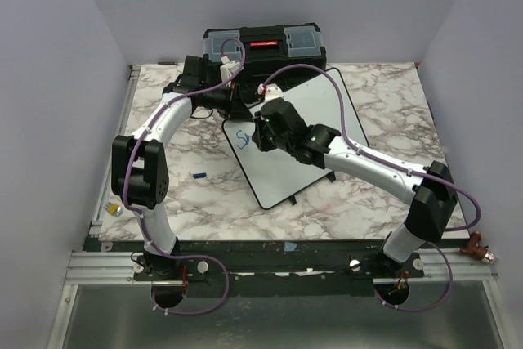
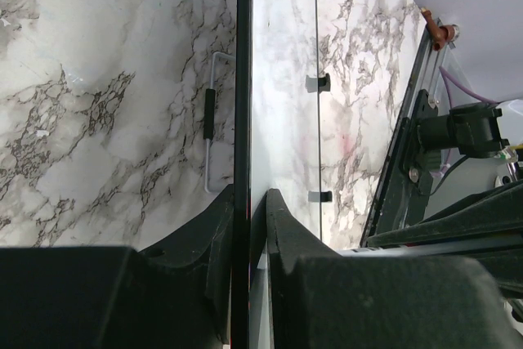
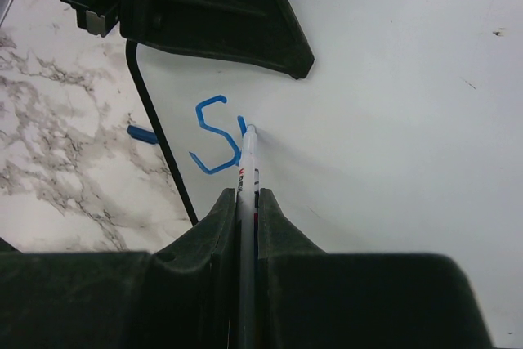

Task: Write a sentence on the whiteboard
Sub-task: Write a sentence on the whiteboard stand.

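Jaws tight on marker (image 3: pixel 248 176); on whiteboard (image 1: pixel 274 176)

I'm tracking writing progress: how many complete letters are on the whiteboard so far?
1: a blue S near the whiteboard rim. Beside it, at the marker tip, sits a short partial stroke. The arms cover some board, so more may be hidden.

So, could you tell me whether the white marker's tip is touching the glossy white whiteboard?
Touching: the right wrist view shows the marker tip meeting the whiteboard at a short blue stroke, no gap.
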